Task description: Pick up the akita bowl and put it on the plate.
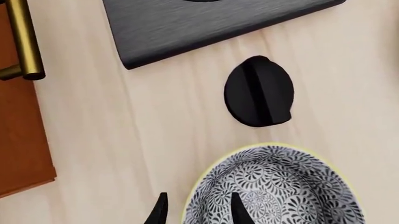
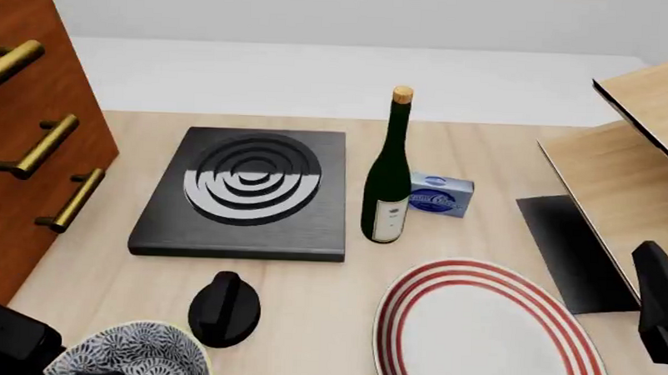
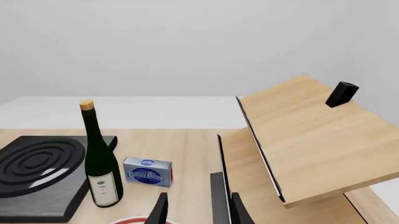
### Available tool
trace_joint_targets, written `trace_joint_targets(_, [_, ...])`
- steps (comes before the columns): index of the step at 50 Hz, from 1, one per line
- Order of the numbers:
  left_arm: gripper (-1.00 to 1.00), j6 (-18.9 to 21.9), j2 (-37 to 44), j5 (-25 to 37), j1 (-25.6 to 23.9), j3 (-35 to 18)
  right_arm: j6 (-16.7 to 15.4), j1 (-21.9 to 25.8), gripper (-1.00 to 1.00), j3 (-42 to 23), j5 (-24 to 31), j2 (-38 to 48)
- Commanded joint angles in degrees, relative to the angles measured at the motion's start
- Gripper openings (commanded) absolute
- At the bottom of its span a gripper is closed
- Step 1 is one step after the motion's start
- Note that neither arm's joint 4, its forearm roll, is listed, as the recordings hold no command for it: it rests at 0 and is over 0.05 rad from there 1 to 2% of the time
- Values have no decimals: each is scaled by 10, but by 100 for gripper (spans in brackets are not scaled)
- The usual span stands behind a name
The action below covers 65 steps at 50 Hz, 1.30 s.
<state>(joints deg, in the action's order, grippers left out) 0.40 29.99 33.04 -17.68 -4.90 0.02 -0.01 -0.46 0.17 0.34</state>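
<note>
The left gripper (image 1: 196, 210) straddles the akita bowl (image 1: 274, 186) rim, below a black knob (image 1: 259, 92) and stove (image 1: 206, 23)

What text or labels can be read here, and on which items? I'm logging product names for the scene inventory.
Blue box: white script on a blue oval, seemingly "Cream Cheese", too blurred to be sure.
Wine bottle: the pale label carries small marks, too small to read.
Akita bowl, plate, stove: pattern only, no text.
</note>
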Motion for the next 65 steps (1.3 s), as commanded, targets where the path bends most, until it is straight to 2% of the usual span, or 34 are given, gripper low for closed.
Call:
trace_joint_targets(1, [100, -4, 33, -42, -3, 17, 0, 0, 100, 0, 0, 0])
trace_joint_targets(27, [100, 9, 85, -88, 8, 38, 0, 0, 100, 0, 0, 0])
trace_joint_targets(32, [100, 26, 101, -102, 4, 46, 0, 0, 100, 0, 0, 0])
trace_joint_targets(33, [-100, 43, 99, -102, 15, 46, 0, 0, 100, 0, 0, 0])
trace_joint_targets(34, [-100, 33, 95, -97, 7, 45, 0, 0, 100, 0, 0, 0])
trace_joint_targets(37, [-100, 44, 96, -98, 11, 42, 0, 0, 100, 0, 0, 0])
trace_joint_targets(39, [-100, 80, 88, -93, 37, 37, 0, 0, 100, 0, 0, 0])
trace_joint_targets(41, [-100, 69, 74, -74, 25, 28, 0, 0, 100, 0, 0, 0])
trace_joint_targets(45, [-100, 119, 46, -45, 45, 22, 0, 0, 100, 0, 0, 0])
trace_joint_targets(47, [-100, 106, 31, -23, 33, 16, 0, 0, 100, 0, 0, 0])
trace_joint_targets(48, [-100, 128, 11, -1, 42, 12, 0, 0, 100, 0, 0, 0])
trace_joint_targets(50, [-100, 122, -7, 22, 35, 8, 0, 0, 100, 0, 0, 0])
trace_joint_targets(52, [-100, 150, -45, 65, 53, -3, 0, 0, 100, 0, 0, 0])
trace_joint_targets(53, [-100, 149, -52, 75, 50, -6, 0, 0, 100, 0, 0, 0])
trace_joint_targets(59, [-100, 173, -131, 183, 62, -53, 0, 0, 100, 0, 0, 0])
trace_joint_targets(62, [-100, 179, -160, 246, 55, -140, 0, 0, 100, 0, 0, 0])
trace_joint_targets(63, [-100, 181, -165, 253, 66, -161, 0, 0, 100, 0, 0, 0])
trace_joint_targets(65, [-100, 201, -173, 265, 72, -167, 0, 0, 100, 0, 0, 0])
